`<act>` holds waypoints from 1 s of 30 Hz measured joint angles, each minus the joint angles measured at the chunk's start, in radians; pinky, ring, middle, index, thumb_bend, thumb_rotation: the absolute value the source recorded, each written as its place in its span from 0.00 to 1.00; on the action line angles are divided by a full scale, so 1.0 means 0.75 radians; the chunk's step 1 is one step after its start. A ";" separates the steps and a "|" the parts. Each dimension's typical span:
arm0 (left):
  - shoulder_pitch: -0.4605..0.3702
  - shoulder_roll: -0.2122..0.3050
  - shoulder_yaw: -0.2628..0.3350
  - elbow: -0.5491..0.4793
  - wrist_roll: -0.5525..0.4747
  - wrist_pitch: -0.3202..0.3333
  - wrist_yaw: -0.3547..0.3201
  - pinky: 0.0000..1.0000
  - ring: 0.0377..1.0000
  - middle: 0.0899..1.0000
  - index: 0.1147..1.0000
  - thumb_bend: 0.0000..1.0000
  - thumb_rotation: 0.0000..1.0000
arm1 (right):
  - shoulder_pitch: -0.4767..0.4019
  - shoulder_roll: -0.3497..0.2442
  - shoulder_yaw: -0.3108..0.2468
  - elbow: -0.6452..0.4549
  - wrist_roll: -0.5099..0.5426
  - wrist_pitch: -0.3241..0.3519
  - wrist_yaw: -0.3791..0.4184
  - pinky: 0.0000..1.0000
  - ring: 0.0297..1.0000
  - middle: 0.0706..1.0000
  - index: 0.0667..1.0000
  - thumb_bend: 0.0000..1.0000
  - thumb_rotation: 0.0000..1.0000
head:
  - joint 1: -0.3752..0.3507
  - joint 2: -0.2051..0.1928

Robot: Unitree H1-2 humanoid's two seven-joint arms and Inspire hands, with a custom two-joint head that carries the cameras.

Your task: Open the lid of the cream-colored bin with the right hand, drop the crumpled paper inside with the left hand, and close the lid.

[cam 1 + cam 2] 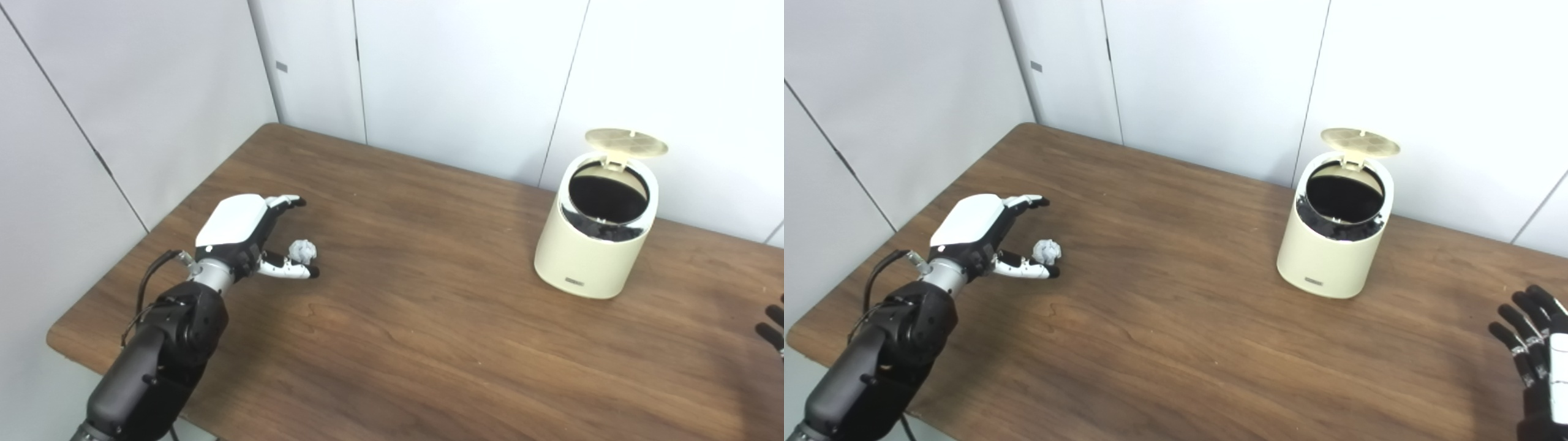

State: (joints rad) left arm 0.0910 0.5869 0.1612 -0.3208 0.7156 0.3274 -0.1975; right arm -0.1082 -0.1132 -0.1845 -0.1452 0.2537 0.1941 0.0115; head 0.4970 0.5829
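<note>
A dark brown wooden table point(429, 318) with a visible grain and rounded corners fills the lower part of the view. Its far edge and left edge stand close against white wall panels point(465, 73) split by thin dark vertical seams. The panels meet in a room corner beyond the table's far left corner, and even, bright light leaves soft sheen on the tabletop.

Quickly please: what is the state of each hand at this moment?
Left hand: open, fingers spread around the crumpled paper, not gripping it.
Right hand: open, fingers spread, holding nothing.
</note>
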 measured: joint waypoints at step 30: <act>-0.107 0.015 -0.096 0.146 -0.032 0.014 -0.034 0.64 0.76 0.78 0.76 0.89 0.23 | 0.006 0.038 -0.008 -0.094 0.082 0.083 -0.021 0.93 0.90 0.87 0.82 0.37 0.75 | -0.020 0.020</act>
State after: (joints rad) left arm 0.0104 0.5981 0.0889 -0.2115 0.6914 0.3381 -0.2228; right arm -0.1037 -0.0846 -0.1902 -0.2156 0.3152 0.2563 -0.0043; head 0.4817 0.5983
